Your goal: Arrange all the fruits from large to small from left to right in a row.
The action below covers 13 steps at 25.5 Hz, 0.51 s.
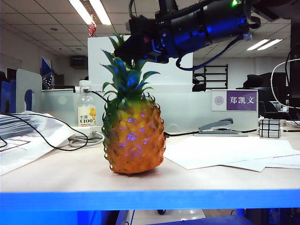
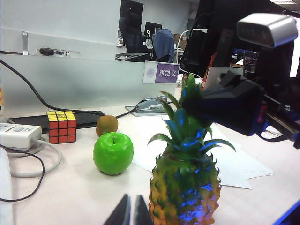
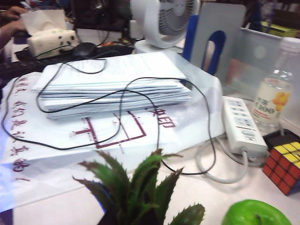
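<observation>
The pineapple (image 1: 133,136) stands upright on the surface (image 1: 70,178), crown pointing up into my right claw (image 1: 140,49), which is clamped on the leaves from the side. My left claw (image 2: 131,213), narrowed on nothing, sits raised beside the pineapple.

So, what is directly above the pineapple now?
The right end effector is at the crown of the pineapple. It grips the leaves. The left end effector is near the pineapple.

My left fingers (image 2: 125,213) sit nearly closed, empty, beside the pineapple (image 2: 184,190); beyond them stand the green apple (image 2: 113,153), kiwi (image 2: 107,125) and puzzle cube (image 2: 61,126).
</observation>
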Each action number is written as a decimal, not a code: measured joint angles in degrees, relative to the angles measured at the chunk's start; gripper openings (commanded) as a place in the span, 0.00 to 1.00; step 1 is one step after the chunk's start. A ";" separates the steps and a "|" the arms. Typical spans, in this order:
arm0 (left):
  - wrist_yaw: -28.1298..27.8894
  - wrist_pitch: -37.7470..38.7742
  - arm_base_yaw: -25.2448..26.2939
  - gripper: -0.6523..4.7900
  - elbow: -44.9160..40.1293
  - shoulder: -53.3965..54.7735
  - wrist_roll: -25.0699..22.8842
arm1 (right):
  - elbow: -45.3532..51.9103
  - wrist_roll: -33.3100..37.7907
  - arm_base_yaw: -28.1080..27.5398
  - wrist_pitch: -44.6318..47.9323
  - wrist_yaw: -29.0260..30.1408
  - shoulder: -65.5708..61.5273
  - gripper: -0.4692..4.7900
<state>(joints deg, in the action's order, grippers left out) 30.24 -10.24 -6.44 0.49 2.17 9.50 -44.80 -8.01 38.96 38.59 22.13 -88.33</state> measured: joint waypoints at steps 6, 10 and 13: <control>0.37 0.00 0.00 0.17 0.00 0.00 0.00 | 0.02 -0.26 6.08 -0.59 2.16 0.00 0.09; 0.39 0.00 0.00 0.17 0.00 0.00 0.00 | 0.00 -3.30 7.82 -0.85 -0.74 0.02 0.09; 0.70 0.00 0.00 0.17 0.00 0.00 0.22 | 0.00 -4.13 7.78 -0.81 -1.75 0.02 0.09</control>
<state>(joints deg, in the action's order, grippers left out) 30.94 -10.24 -6.44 0.49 2.17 9.72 -44.80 -12.14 46.74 37.78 20.38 -88.31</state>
